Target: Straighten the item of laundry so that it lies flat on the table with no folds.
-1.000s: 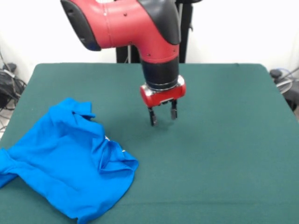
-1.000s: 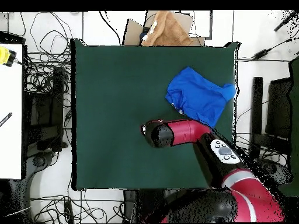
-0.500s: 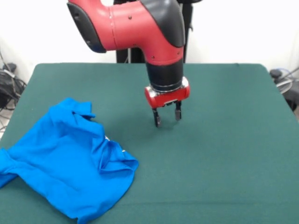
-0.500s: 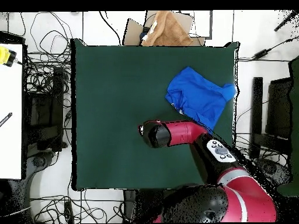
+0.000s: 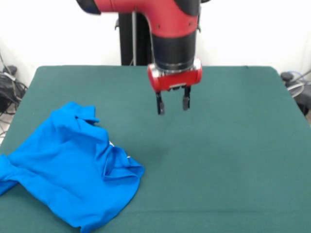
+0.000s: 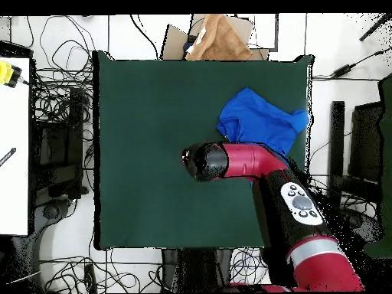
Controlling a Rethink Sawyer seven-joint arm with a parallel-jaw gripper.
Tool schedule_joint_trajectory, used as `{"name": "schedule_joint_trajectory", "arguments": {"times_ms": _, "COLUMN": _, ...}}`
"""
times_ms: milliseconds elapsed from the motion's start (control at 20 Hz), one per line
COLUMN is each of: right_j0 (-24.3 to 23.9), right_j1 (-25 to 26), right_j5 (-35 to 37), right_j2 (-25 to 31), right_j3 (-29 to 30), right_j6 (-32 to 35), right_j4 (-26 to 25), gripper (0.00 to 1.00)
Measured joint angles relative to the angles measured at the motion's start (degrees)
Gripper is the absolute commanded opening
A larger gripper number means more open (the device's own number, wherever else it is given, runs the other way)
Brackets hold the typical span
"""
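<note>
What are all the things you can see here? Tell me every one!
T-shirt: one, bright blue, crumpled with folds, at one corner of the table; a tip hangs past the edge.
Table: one, dark green cloth top, fills the middle.
Brown cloth: one, tan, on cardboard just beyond the table's far edge in the overhead view.
Cables: many, black, on the floor around the table.
White desk: one, at the overhead view's left edge, with a yellow object on it.
Robot arm: one, red and black.
Gripper: one, black fingers, open, above the bare table, beside the shirt, holding nothing.
</note>
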Motion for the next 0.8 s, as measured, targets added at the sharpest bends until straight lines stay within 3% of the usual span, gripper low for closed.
{"name": "schedule_joint_trajectory", "arguments": {"times_ms": 350, "right_j0": 1.1, "right_j1": -4.3, "right_j5": 15.9, "right_j2": 0.0, "right_j3": -8.8, "right_j6": 0.0, "right_j4": 2.3, "gripper": 1.00}}
{"name": "schedule_joint_trajectory", "arguments": {"times_ms": 800, "right_j0": 0.8, "right_j1": -5.9, "right_j5": 18.7, "right_j2": 0.0, "right_j3": -14.3, "right_j6": 0.0, "right_j4": 2.3, "gripper": 1.00}}
